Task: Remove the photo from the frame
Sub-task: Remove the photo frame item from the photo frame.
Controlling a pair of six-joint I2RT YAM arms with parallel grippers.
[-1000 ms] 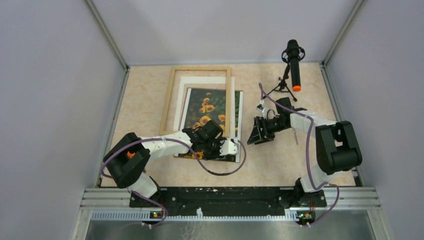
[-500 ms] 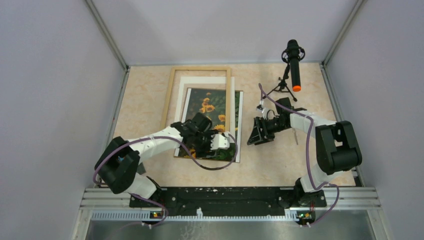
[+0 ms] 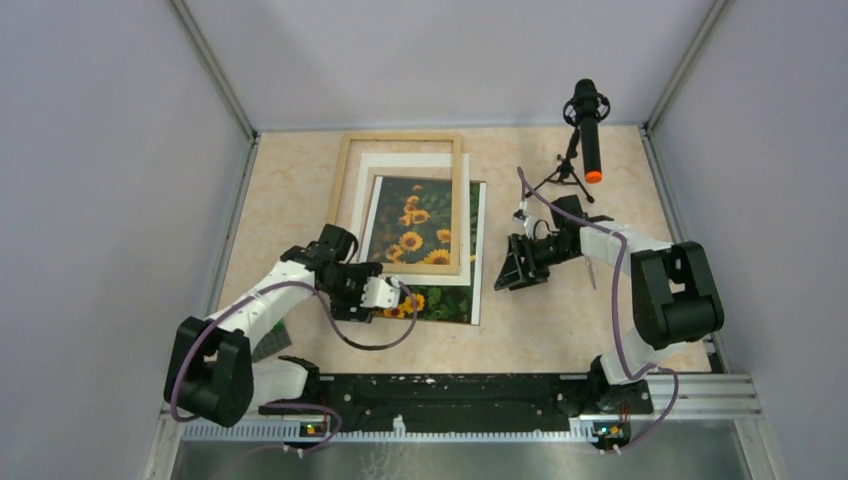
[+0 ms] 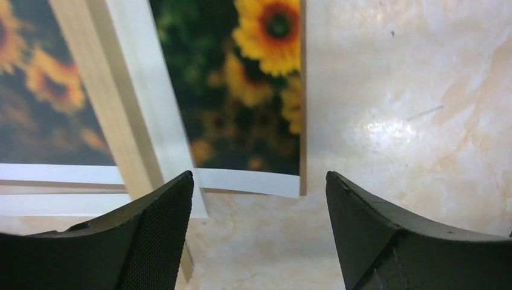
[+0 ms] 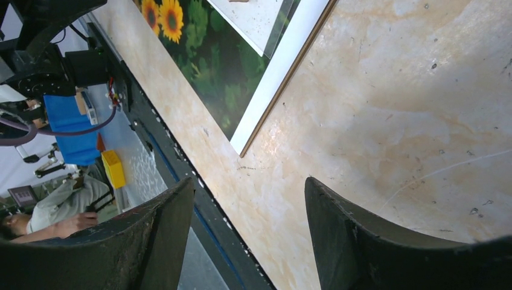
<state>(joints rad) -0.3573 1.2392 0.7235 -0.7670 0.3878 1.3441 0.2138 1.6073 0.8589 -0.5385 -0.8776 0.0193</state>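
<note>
Left claw (image 4: 258, 178): jaws wide apart, nothing held. It hovers low over the near left corner of the photo, at the meeting of print and bare worktop (image 3: 560, 320).
Frame (image 3: 400, 139): light-wood rectangle lying flat at the far centre of the worktop. Its near rail and right rail both cross over the print.
White mount (image 3: 400, 162): pale sheet inside the frame; a strip of it shows past the near rail and lies on the print.
Photo (image 3: 445, 300): flat on the worktop, offset toward the near right of the frame. Its near band and right margin lie outside the rails; the rest shows through the opening.
Appearance of photo: yellow sunflowers on dark green leaves, thin white border, edges straight; no crease or curl visible.
Right claw (image 5: 249, 181): jaws apart and empty, low over bare worktop just right of the photo's right edge, not touching it.
Progress, judged: the print is unseated and partly drawn clear.
Outstanding, judged: frame and print overlap; full separation is not yet done.
</note>
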